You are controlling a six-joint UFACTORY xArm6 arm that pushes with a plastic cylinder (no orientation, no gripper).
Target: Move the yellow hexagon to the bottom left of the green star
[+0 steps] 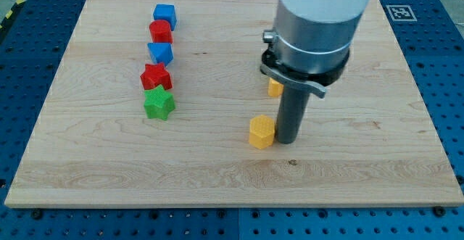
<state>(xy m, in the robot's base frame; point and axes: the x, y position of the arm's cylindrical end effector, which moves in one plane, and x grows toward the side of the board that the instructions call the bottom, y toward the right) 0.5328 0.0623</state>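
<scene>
Down near the view's bottom, the wooden board (pixel 217 182) shows bare grain, and just above that stretch sits the yellow hexagon (pixel 262 132), a little right of the board's middle. Right beside it, on the view's right, the dark rod comes straight down and the tip (pixel 287 140) meets the board, touching or all but touching the hexagon's right face; the gap is too fine to call. The rod is a plain solid shaft with nothing to spread or pinch, and it holds nothing.

Over to the view's left and a touch higher, the green star (pixel 159 104) stands well apart from the hexagon, which lies to its lower right. So the hexagon is on the star's right side, not its left.

Moving up the board, a column climbs from the star: a red star-like block (pixel 156 76) touching the green star's top, then a blue block (pixel 160 52), then a red block (pixel 160 31), and a blue cube (pixel 164 14) nearest the view's top.

Behind the rod, a second yellow block (pixel 275 88) peeks out, mostly hidden, its shape unclear. Above it looms the arm's broad grey housing (pixel 319 15).
</scene>
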